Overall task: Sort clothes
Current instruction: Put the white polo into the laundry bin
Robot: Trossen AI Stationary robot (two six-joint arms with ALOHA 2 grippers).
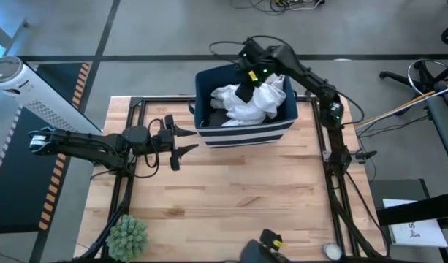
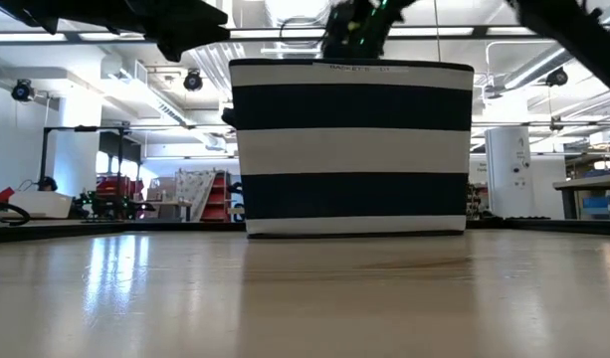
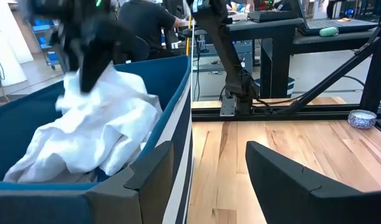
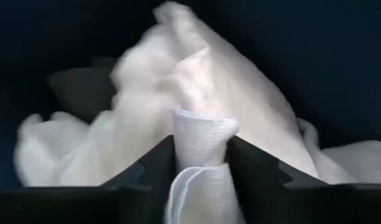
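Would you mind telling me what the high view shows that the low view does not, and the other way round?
Only the high view shows inside the striped bin: the white garment with the right gripper above it, the left gripper open beside the bin's side, and a small plant at the table's edge. Only the low view shows the bin's full striped wall and the room behind. Both share the bin and wooden table.

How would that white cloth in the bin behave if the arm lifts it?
Probably floppy: the white cloth lies crumpled in loose folds in the bin. A fold pinched between the right gripper fingers bunches up, so it would likely drape and trail, perhaps slipping free.
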